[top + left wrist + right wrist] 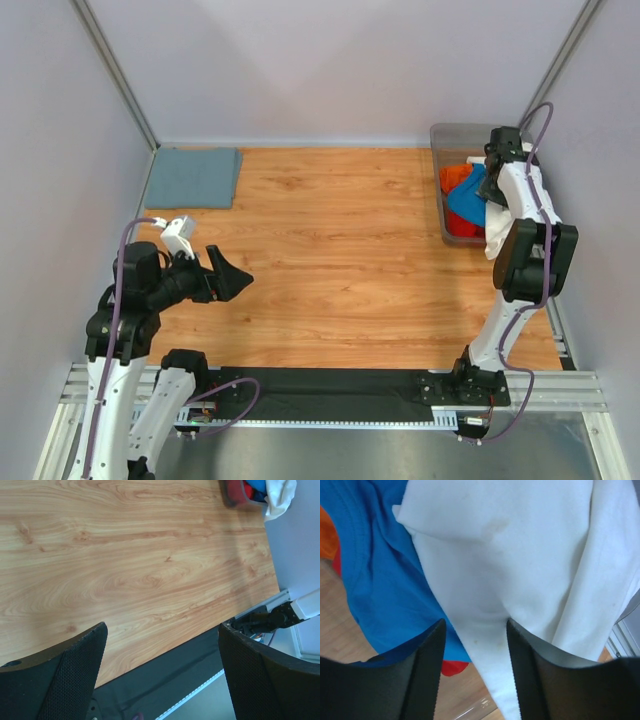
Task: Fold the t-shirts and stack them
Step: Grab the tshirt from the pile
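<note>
A cream-white t-shirt (pixel 497 237) hangs over the near right edge of the bin, and fills the right wrist view (pixel 520 555). A bright blue t-shirt (pixel 466 203) and an orange-red one (pixel 456 178) lie in the bin beside it. A dull grey-blue t-shirt (pixel 195 177) lies folded flat at the table's back left. My right gripper (pixel 475 622) is half open and closing, its jaws on either side of a fold of the white shirt, with a gap on the left side. My left gripper (pixel 235 280) is open and empty above the table's near left.
The clear grey plastic bin (pixel 443 140) stands at the back right against the wall. Purple-grey walls close in the left, back and right. A black strip (pixel 330 390) and metal rail run along the near edge, between the arm bases.
</note>
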Robot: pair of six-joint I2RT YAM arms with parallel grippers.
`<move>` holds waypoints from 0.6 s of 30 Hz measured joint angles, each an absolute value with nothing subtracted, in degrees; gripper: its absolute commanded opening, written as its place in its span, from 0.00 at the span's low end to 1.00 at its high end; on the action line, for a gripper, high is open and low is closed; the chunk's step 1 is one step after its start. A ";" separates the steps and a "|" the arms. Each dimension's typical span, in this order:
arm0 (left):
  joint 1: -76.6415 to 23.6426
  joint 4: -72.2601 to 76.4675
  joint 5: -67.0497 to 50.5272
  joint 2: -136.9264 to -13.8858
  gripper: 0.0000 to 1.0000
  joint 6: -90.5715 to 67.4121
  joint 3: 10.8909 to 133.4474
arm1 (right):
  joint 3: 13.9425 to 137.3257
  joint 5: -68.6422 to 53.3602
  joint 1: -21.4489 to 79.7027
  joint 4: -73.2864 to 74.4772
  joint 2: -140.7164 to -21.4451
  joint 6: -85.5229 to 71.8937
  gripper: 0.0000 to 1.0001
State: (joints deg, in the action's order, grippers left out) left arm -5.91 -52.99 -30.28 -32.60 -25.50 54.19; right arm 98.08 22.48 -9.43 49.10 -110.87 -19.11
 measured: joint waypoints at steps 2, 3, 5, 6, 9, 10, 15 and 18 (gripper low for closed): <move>-5.91 -53.12 -30.02 -32.75 0.97 -25.15 54.61 | 97.19 23.29 -9.74 48.34 -111.24 -18.63 0.46; -5.91 -53.25 -29.87 -32.86 0.97 -25.10 54.85 | 96.51 23.55 -9.93 47.97 -111.42 -18.48 0.46; -5.91 -53.43 -29.85 -33.01 0.97 -24.99 55.13 | 95.66 23.62 -10.35 47.55 -111.92 -18.15 0.46; -5.91 -53.45 -29.85 -33.04 0.97 -24.95 55.18 | 95.61 23.57 -10.52 47.44 -112.27 -18.02 0.38; -5.91 -53.56 -29.89 -33.19 0.96 -24.97 55.20 | 95.64 23.49 -10.74 46.89 -113.19 -17.39 0.16; -5.91 -53.56 -29.89 -33.32 0.96 -24.97 55.20 | 95.74 23.51 -10.76 46.83 -113.45 -16.91 0.08; -5.91 -54.15 -30.04 -34.30 0.94 -25.28 55.86 | 99.13 23.59 -10.96 49.36 -114.45 -16.78 0.00; -5.91 -54.22 -30.41 -34.83 0.93 -25.65 57.04 | 104.07 25.21 -11.03 51.64 -113.93 -16.78 0.00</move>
